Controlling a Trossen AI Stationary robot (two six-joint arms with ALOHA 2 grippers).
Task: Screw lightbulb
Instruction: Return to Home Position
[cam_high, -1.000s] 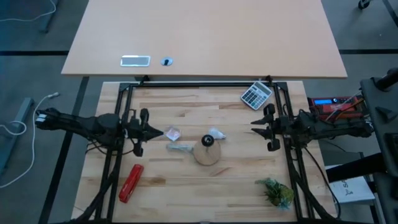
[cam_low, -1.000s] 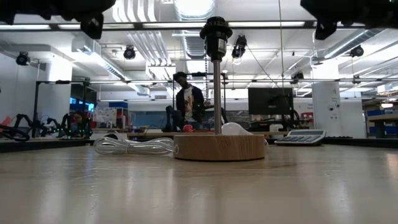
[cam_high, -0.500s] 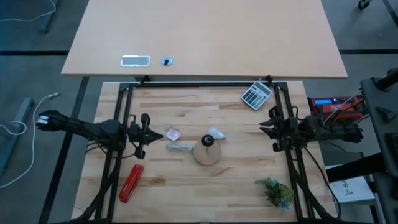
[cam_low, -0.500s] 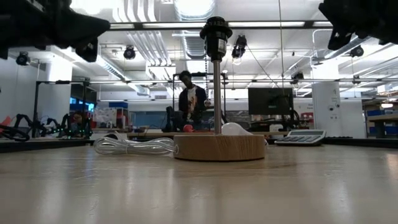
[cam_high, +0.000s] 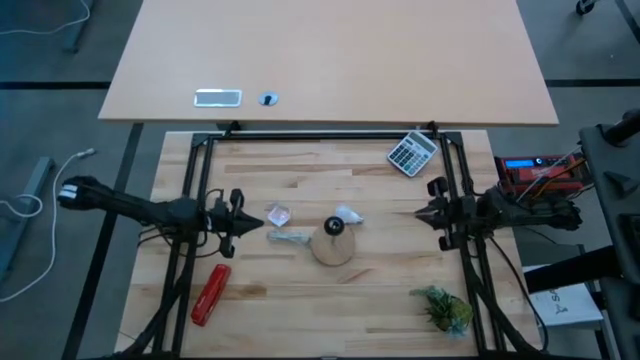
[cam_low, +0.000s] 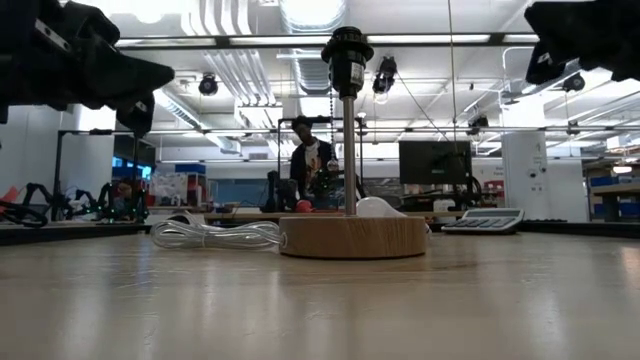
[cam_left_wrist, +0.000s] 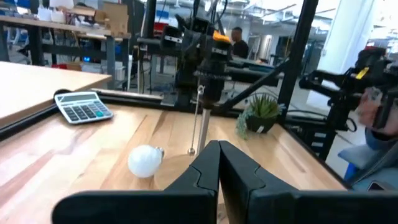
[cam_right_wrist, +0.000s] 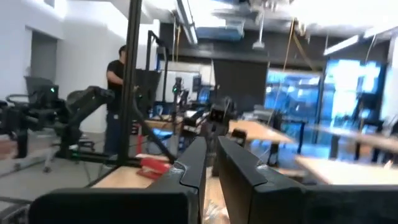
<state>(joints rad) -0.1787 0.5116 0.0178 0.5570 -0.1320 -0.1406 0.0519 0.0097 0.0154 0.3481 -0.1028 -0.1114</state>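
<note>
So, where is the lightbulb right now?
In the high view, the lightbulb lies near the middle of the table, just up-right of the round lamp base.

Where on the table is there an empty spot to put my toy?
Two bare patches: the back strip of the table from the calculator toward the left arm's side, and the front middle between the red tool and the plant. The centre is crowded: lamp, lightbulb, cord and plastic scrap, with the left gripper and right gripper flanking.

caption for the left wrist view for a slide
Shut left gripper faces the lightbulb lying on the table beside the lamp
</note>
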